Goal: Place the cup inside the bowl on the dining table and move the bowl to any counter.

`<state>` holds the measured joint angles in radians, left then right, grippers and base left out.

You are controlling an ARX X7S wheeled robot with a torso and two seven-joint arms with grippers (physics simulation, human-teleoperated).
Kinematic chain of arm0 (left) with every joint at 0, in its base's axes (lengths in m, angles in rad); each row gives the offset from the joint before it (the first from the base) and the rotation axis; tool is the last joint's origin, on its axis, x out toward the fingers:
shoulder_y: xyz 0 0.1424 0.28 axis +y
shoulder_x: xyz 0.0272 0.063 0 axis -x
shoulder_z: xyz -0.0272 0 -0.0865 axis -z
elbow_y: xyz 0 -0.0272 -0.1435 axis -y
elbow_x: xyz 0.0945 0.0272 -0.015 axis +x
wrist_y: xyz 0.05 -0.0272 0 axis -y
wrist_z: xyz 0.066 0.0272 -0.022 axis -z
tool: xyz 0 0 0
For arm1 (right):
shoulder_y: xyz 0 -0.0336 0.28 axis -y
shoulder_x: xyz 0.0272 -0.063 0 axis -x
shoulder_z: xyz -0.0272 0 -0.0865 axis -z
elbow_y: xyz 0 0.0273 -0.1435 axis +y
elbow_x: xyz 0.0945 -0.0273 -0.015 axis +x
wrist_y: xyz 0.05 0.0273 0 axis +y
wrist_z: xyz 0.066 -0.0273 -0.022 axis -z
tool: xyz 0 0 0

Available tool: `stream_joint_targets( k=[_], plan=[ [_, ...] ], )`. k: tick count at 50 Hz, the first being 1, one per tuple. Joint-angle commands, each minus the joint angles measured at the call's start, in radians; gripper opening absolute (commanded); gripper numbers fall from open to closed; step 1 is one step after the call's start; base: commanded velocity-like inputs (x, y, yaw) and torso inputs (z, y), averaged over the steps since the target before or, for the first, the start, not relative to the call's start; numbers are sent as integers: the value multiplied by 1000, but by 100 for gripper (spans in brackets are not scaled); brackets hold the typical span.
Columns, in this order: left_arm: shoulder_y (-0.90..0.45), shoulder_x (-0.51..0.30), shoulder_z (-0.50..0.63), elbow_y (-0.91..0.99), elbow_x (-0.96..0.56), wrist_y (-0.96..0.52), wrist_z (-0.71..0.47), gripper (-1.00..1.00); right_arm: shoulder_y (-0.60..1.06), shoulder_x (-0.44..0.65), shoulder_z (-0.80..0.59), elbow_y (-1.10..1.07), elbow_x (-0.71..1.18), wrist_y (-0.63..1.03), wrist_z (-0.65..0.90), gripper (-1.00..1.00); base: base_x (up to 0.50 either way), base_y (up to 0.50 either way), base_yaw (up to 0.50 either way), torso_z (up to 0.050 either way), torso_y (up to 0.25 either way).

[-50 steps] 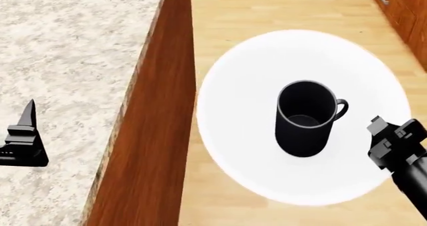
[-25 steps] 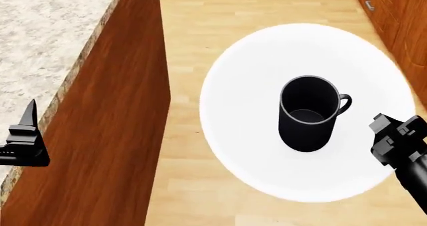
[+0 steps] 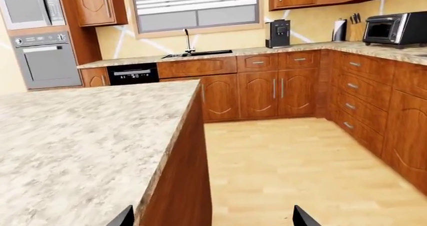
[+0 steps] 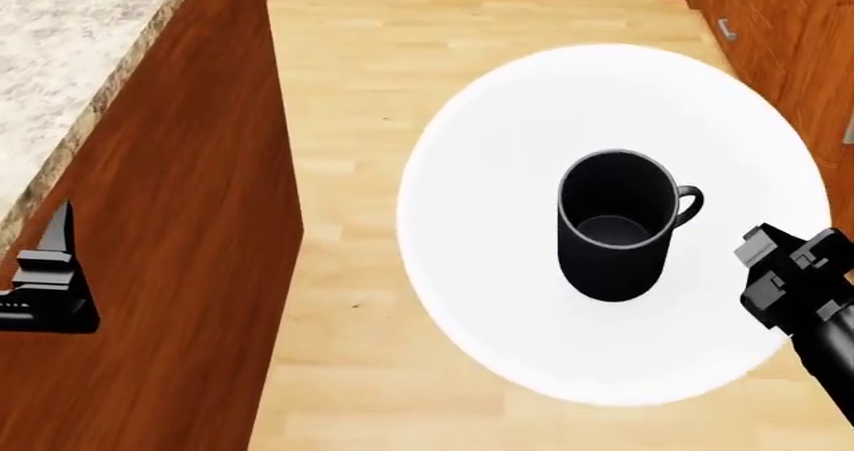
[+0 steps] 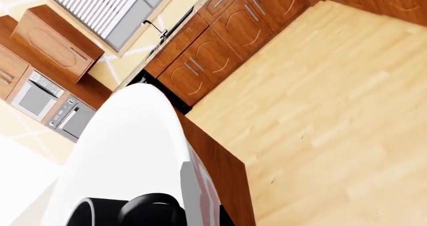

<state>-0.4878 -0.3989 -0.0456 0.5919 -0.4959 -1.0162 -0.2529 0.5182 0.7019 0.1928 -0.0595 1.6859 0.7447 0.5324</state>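
One matte black cylindrical mug (image 4: 614, 226) stands upright inside large plain white round bowl (image 4: 494, 301), carried over pale wood floor (image 4: 347, 191) by right gripper (image 4: 787, 286) clamping its rim. Pale speckled dining table (image 4: 67, 41) alongside; left gripper (image 4: 47, 286) spread, empty.

I can see where my right gripper (image 4: 781, 271) meets the bowl (image 4: 507, 301); its fingers lie over the bowl's rim. The left gripper (image 4: 47, 286) is cut off at the head view's edge, so its opening is unclear.
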Motion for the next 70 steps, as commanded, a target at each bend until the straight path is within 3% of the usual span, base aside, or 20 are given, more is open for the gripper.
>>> stream_joint_targets(
  k=[1, 70],
  plan=[
    [-1, -3, -10, -3, -2, 5, 4, 100, 9, -4, 12, -6, 5, -10, -19, -100, 500, -152, 0, 0, 0],
    [0, -17, 11, -11, -13, 17, -14, 100, 13, -5, 8, -8, 29, -19, -20, -100, 500, -150, 0, 0, 2]
  ],
)
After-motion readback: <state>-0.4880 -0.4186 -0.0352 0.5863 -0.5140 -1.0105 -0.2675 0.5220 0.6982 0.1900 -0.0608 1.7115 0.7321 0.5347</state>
